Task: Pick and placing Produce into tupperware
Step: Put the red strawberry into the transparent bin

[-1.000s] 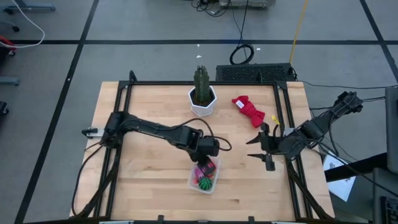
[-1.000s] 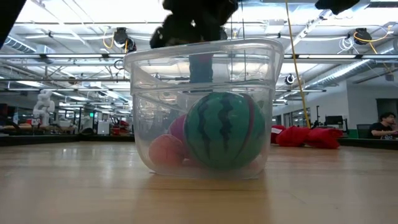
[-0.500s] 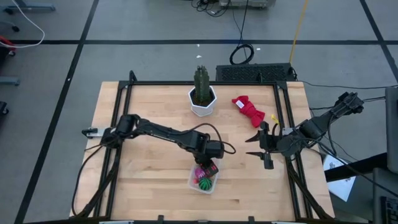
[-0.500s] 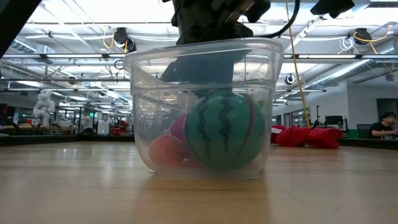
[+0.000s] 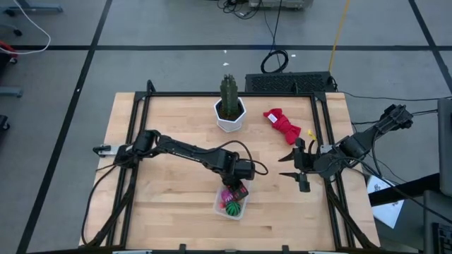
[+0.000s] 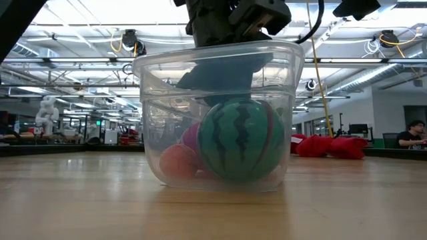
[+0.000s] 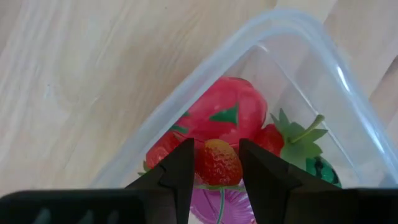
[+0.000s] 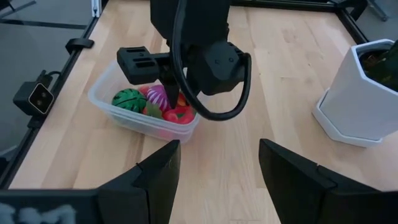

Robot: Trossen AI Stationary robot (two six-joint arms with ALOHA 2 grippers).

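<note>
My left claw (image 7: 217, 165) is pinched tight on a little strawberry (image 7: 217, 163), lowered down inside the clear tupperware (image 5: 232, 200) near the desk's (image 5: 169, 127) front edge. Watermelon ball (image 6: 241, 140) is already inside. Right claw (image 5: 295, 168) sits empty with fingers apart, off by the right rail.

Bright overhead lights, soft shadows, blurred foreground

A robotics lab is showing here: a wooden desk (image 5: 176, 127) framed by black rails is sitting on a grey floor crossed with taped lines. Beyond it, a large hall with ceiling trusses (image 6: 67, 63) is housing more workstations, and a person (image 6: 410, 133) is sitting at one.
</note>
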